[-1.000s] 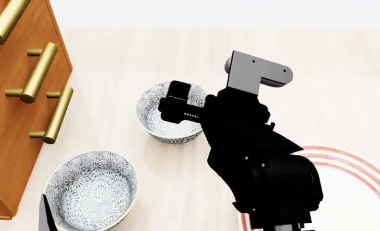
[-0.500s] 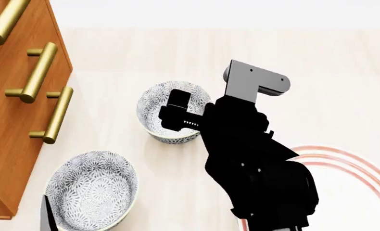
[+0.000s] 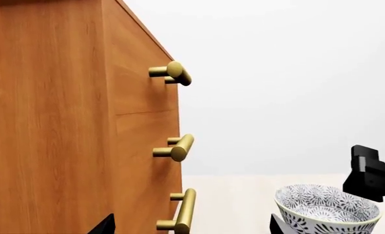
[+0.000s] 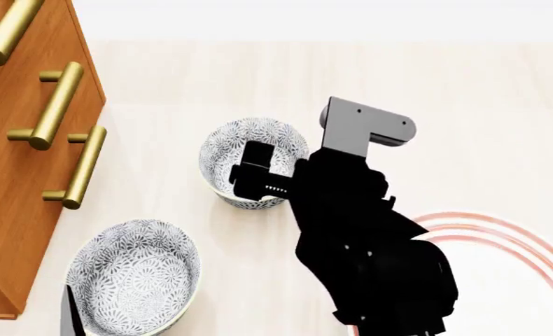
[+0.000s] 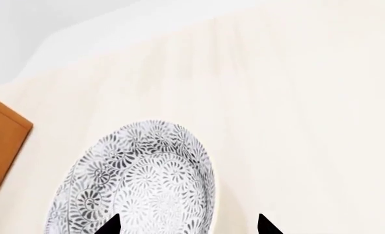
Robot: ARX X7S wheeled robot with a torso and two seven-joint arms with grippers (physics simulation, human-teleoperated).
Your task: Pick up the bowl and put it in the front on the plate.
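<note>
Two patterned grey-and-white bowls stand on the pale table. My right gripper [image 4: 255,175] hangs over the near rim of the farther bowl [image 4: 248,136]. In the right wrist view that bowl [image 5: 137,180] fills the lower left, and the right gripper [image 5: 188,226] is open with the bowl's rim between its fingertips, not touching. The nearer bowl [image 4: 131,276] sits at the front left. The red-ringed plate [image 4: 514,276] lies at the front right, partly behind my right arm. My left gripper [image 3: 191,226] is open and empty beside the cabinet; the farther bowl [image 3: 326,209] shows beyond it.
A wooden drawer cabinet [image 4: 24,175] with brass bar handles [image 4: 82,166] stands along the left, close to the nearer bowl. In the left wrist view its handles [image 3: 179,147] stick out toward the table. Bare table lies behind the bowls.
My right gripper has moved toward the front across the farther bowl, from over its middle to its near rim. The bowls, plate and left arm have not moved.
</note>
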